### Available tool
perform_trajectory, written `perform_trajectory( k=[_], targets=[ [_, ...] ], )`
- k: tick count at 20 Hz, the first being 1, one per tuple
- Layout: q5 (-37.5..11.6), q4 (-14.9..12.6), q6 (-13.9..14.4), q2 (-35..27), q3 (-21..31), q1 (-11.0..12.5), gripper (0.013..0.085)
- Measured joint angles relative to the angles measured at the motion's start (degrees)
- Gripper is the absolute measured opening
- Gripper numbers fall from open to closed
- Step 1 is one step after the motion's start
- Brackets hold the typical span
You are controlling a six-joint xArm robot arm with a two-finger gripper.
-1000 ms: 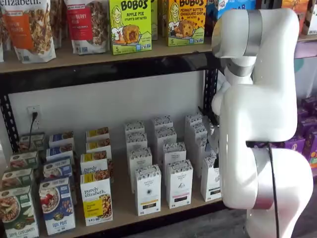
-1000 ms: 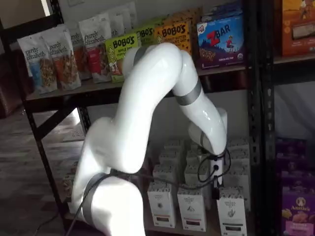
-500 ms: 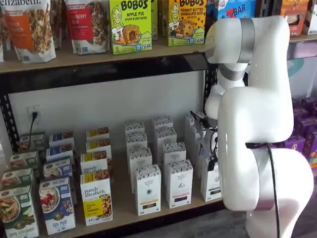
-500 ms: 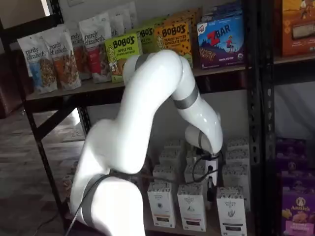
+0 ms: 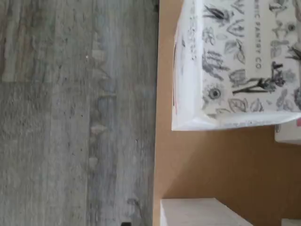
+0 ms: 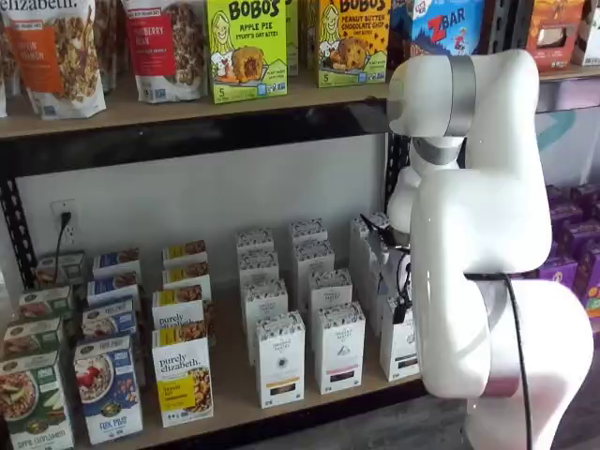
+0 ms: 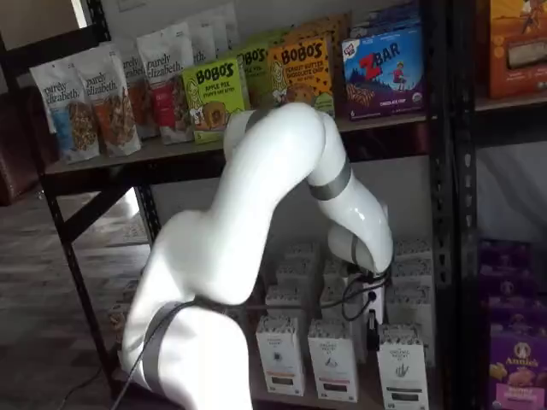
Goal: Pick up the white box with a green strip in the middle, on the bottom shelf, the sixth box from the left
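Note:
The white box with a green strip (image 6: 397, 343) stands at the front of the right-hand column of white cartons on the bottom shelf (image 6: 234, 398). The arm partly covers it there. It shows whole in a shelf view as the white box (image 7: 402, 369). My gripper (image 6: 401, 306) hangs just above and behind it, and only dark finger parts and a cable show. In a shelf view the gripper (image 7: 370, 329) sits between the front cartons, and it is open with nothing in it. In the wrist view a speckled carton top (image 5: 235, 61) lies on the tan board (image 5: 211, 165).
Two more columns of similar white cartons (image 6: 280, 358) stand to the left, then granola boxes (image 6: 182, 373). The upper shelf carries Bobo's boxes (image 6: 246, 47) and bags. A black upright (image 7: 444, 213) and purple boxes (image 7: 513, 367) stand to the right. Grey floor (image 5: 70, 117) lies in front.
The arm's upper links have sunk lower, and the wrist has come down over the right-hand column of white cartons. No box has moved.

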State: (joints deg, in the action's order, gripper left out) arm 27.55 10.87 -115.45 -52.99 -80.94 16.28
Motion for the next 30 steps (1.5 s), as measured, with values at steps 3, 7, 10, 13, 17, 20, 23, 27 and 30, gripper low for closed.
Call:
perform_trajectory(
  k=[3,7,10,13,17,20,23,27,30],
  targets=[
    [-0.4,-2.1,1.6,-1.4,-1.5,0.2,0.085],
    [-0.2,-3.9,3.0,-3.1,-3.5,0.4,0.085],
    [-0.4,-5.5,4.3,-4.1,-4.7,0.5,0.085],
    [-0.5,-8.0,6.4,-5.0,-5.7,0.6,0.085],
    [0.2,-11.7,9.3,-6.1,-7.1,0.9,0.085],
    [0.0,-14.8,12.0,-6.9,-7.7,1.1,0.085],
    [-1.1,-17.7,14.4,-7.5,-7.8,1.1,0.085],
    [-1.7,-19.4,15.9,-8.3,-8.3,1.2,0.085],
    [-3.1,-22.1,18.2,-8.9,-8.4,1.3,0.085]
  ],
)
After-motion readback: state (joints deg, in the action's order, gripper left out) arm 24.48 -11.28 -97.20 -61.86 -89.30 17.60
